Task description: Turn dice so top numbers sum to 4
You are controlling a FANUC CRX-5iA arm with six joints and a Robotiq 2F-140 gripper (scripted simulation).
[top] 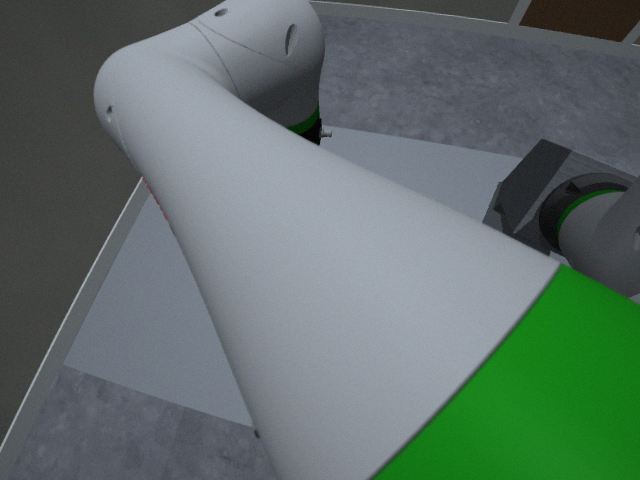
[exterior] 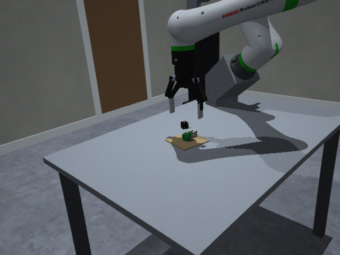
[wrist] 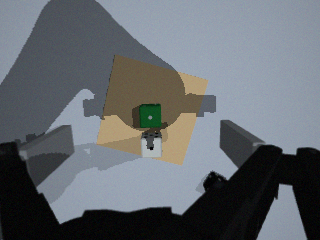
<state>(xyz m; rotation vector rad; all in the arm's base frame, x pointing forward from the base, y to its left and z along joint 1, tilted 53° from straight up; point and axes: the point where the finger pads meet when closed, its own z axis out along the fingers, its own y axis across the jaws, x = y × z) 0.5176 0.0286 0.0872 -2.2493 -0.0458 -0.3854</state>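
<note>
The arm (top: 330, 248) (exterior: 208, 23) reaches out, its gripper (exterior: 186, 111) (wrist: 146, 136) pointing down with fingers (exterior: 171, 105) spread wide and empty.

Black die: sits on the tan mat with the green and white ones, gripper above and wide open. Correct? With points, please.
Not quite: the black die (exterior: 184, 125) (wrist: 214, 181) is off the tan mat (exterior: 184, 146) (wrist: 185, 130), on the table beside it; the wrist view shows this. The green die (exterior: 186, 136) (wrist: 150, 116) and white die (exterior: 193, 133) (wrist: 151, 149) are on the mat, and the gripper (exterior: 186, 111) (wrist: 146, 136) is above, wide open.
</note>
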